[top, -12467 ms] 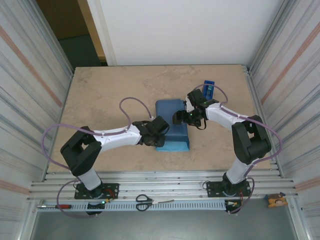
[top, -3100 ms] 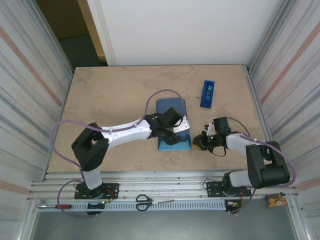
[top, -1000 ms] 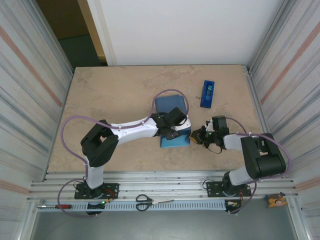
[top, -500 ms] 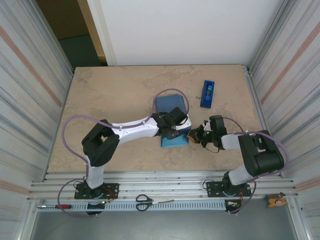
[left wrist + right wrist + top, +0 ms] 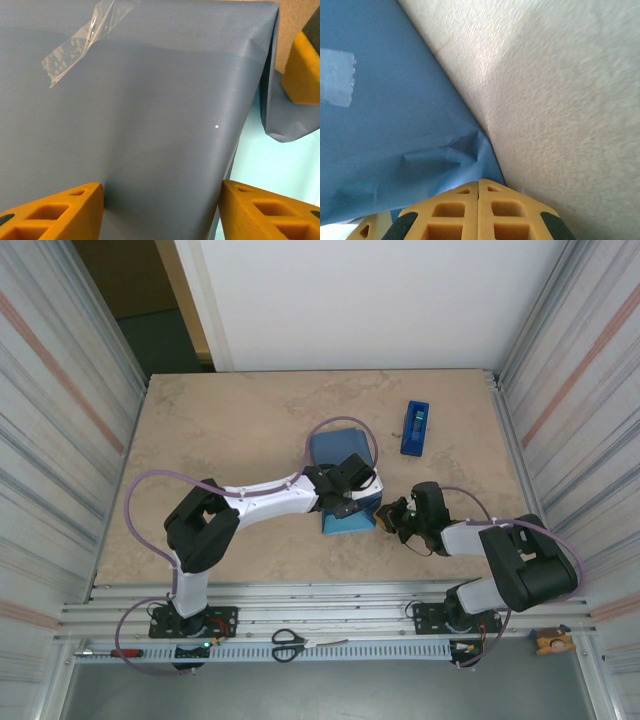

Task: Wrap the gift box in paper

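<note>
The paper (image 5: 335, 447) lies folded into a blue parcel in the middle of the table, and the gift box is hidden under it. My left gripper (image 5: 350, 503) stands open on top of the parcel. Its orange fingers (image 5: 55, 212) frame the dark blue face of the paper (image 5: 150, 115), where a strip of clear tape (image 5: 75, 42) sticks. My right gripper (image 5: 386, 518) is shut, low on the table, at the parcel's near right corner. In the right wrist view its closed tips (image 5: 479, 182) touch a crumpled corner of the paper (image 5: 395, 115).
A blue tape dispenser (image 5: 415, 427) stands at the back right of the table. Scissors (image 5: 290, 644) and a red-handled screwdriver (image 5: 115, 652) lie on the rail at the near edge. Corrugated metal walls (image 5: 60, 440) close both sides.
My right gripper has moved nearer and slightly right, up against the parcel's right corner. The left gripper has stayed on the parcel.
</note>
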Tool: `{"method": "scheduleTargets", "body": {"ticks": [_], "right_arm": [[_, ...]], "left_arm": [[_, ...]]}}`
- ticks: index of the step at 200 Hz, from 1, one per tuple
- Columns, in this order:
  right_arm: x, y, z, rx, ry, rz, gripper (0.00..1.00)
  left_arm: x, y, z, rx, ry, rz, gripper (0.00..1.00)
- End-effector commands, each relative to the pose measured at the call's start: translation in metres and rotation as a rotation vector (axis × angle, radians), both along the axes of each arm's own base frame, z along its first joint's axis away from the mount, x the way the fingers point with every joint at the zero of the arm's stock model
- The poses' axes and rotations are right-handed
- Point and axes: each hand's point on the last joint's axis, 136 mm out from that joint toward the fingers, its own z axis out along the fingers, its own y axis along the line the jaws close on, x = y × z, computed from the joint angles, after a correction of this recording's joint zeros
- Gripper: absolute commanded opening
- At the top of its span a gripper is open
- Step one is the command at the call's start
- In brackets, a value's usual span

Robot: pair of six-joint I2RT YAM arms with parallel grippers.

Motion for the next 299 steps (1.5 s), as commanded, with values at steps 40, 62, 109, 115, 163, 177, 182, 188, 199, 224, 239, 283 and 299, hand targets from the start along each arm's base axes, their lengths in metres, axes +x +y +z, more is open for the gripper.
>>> {"method": "scheduleTargets", "body": {"ticks": [40, 62, 109, 115, 163, 177, 182, 188, 199, 224, 239, 283, 299], "right_arm": [[0.019, 0.006, 0.014, 0.046, -0.031, -0.054, 0.03], [0.021, 0.014, 0.015, 0.049, -0.033, -0.051, 0.02], [0.024, 0.023, 0.012, 0.081, -0.035, -0.078, 0.0], [0.026, 0.024, 0.013, 0.09, -0.04, -0.079, 0.0], [0.031, 0.033, 0.015, 0.113, -0.048, -0.09, 0.0], [0.029, 0.033, 0.011, 0.109, -0.037, -0.104, 0.0], [0.029, 0.031, 0.01, 0.106, -0.035, -0.111, 0.0], [0.028, 0.031, 0.008, 0.107, -0.027, -0.118, 0.0], [0.026, 0.028, 0.005, 0.112, -0.016, -0.147, 0.0], [0.025, 0.025, 0.004, 0.134, -0.002, -0.182, 0.0], [0.026, 0.025, 0.006, 0.14, 0.005, -0.188, 0.0], [0.012, 0.01, 0.002, 0.035, 0.027, -0.132, 0.0], [0.011, 0.002, 0.005, 0.023, 0.024, -0.118, 0.0]], "left_arm": [[-0.026, 0.033, -0.063, 0.165, 0.174, 0.031, 0.61], [-0.026, 0.033, -0.064, 0.168, 0.179, 0.031, 0.61], [-0.027, 0.032, -0.065, 0.166, 0.188, 0.037, 0.61], [-0.027, 0.032, -0.066, 0.167, 0.191, 0.036, 0.61], [-0.028, 0.033, -0.066, 0.168, 0.194, 0.039, 0.61], [-0.028, 0.034, -0.067, 0.172, 0.194, 0.041, 0.61], [-0.028, 0.034, -0.067, 0.172, 0.194, 0.041, 0.61], [-0.028, 0.033, -0.067, 0.171, 0.193, 0.041, 0.6], [-0.028, 0.034, -0.068, 0.173, 0.194, 0.043, 0.61], [-0.027, 0.034, -0.068, 0.175, 0.192, 0.047, 0.61], [-0.028, 0.035, -0.069, 0.178, 0.193, 0.049, 0.61], [-0.028, 0.038, -0.071, 0.184, 0.196, 0.056, 0.61], [-0.027, 0.038, -0.07, 0.184, 0.194, 0.058, 0.6]]}}
